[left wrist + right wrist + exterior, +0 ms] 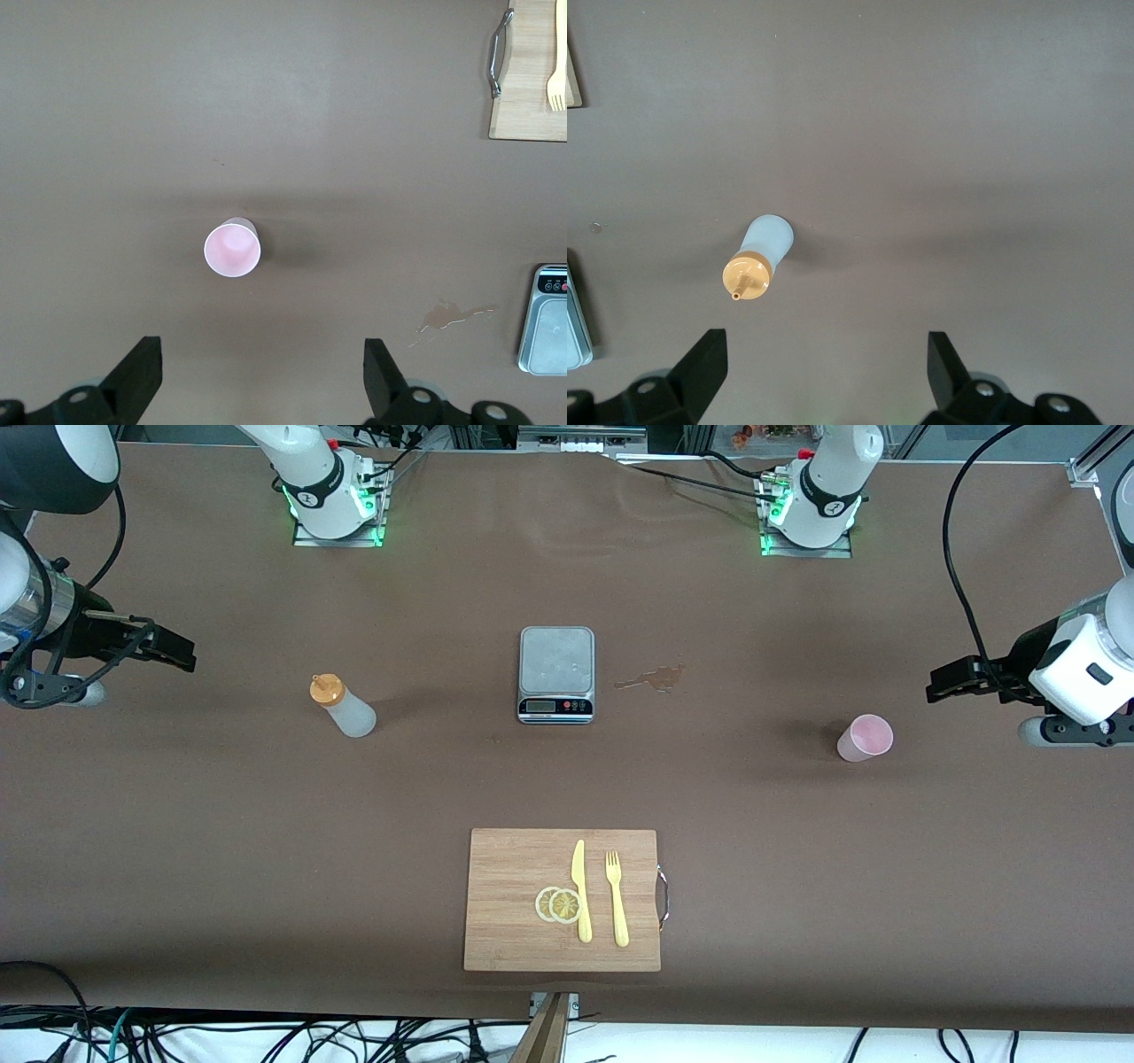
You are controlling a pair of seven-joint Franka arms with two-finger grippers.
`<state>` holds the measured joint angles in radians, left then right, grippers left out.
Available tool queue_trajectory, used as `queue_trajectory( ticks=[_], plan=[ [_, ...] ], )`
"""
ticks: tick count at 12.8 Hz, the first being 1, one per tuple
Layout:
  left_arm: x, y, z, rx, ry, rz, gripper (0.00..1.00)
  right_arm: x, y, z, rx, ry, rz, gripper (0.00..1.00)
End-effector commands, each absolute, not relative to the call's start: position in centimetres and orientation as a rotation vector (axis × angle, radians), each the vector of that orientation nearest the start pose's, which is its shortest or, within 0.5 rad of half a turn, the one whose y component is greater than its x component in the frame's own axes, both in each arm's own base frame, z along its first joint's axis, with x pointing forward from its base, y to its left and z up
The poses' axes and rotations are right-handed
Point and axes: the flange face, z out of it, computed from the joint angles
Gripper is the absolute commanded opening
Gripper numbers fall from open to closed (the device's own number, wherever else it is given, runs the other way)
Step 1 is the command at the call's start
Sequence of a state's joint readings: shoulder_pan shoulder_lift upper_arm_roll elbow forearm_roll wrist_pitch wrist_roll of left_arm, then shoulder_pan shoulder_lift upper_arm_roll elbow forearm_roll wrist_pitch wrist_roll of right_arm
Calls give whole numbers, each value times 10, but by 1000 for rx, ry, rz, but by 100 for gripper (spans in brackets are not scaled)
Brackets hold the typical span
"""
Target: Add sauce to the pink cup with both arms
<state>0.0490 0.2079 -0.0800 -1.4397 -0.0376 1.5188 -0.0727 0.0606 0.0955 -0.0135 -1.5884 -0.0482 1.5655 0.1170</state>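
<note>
Pincers gape wide: left pincer [941, 685] near pink cup [865, 738], right pincer [182, 654] near sauce [343, 704].

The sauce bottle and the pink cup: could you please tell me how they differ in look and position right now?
The sauce bottle is whitish with an orange nozzle cap closing its top; the pink cup is pale pink with an open round rim. The bottle is taller than the cup. The bottle stands toward the right arm's end of the table, the cup toward the left arm's end. Both are translucent plastic, upright on the table and ungrasped.
</note>
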Motion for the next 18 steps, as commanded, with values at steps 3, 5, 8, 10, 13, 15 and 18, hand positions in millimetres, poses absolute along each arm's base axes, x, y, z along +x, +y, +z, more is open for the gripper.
queue_trajectory(
  ticks=[3, 5, 8, 10, 13, 15, 18],
  plan=[
    [612, -8, 562, -3187, -55, 207, 100, 575, 19, 568, -3180, 113, 186, 100],
    [613, -8, 564, -3187, -65, 198, 100, 575, 19, 568, -3180, 113, 186, 100],
    [613, -10, 565, -3191, -63, 193, 100, 575, 20, 568, -3180, 110, 186, 100],
    [612, -12, 565, -3191, -58, 194, 100, 575, 19, 568, -3180, 113, 186, 100],
    [612, -13, 566, -3192, -55, 191, 100, 575, 19, 568, -3180, 113, 186, 100],
    [612, -13, 566, -3193, -55, 191, 100, 575, 19, 568, -3180, 113, 186, 100],
    [611, -14, 566, -3194, -53, 194, 100, 575, 19, 568, -3180, 113, 186, 100]
  ],
)
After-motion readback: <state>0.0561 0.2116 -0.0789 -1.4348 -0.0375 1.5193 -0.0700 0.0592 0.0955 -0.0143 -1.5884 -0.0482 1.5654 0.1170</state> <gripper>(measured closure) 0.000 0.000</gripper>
